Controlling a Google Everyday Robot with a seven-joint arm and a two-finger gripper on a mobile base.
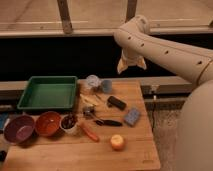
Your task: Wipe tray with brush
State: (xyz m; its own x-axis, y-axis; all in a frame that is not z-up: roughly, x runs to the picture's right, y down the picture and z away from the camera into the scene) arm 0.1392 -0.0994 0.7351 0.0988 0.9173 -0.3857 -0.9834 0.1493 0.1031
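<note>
Reach phase: gripper is hanging high over the table's back edge, jaws standing wide and carrying nothing.

Brush is lying flat mid-table, handle running roughly left-right, just left of the sponge and in front of the black block. Tray is sitting at the back-left corner, well apart from the brush. My read: the arm is needing to come down and forward, with the jaws turning across the slim handle, not along it. Aiming for mid-handle is looking safest, since it leaves the bristle end sticking out free for sweeping the tray floor. The brush is sitting low, so the fingers are likely scraping wood on the close. Main risk is clamping the block or nudging the sponge instead.
</note>
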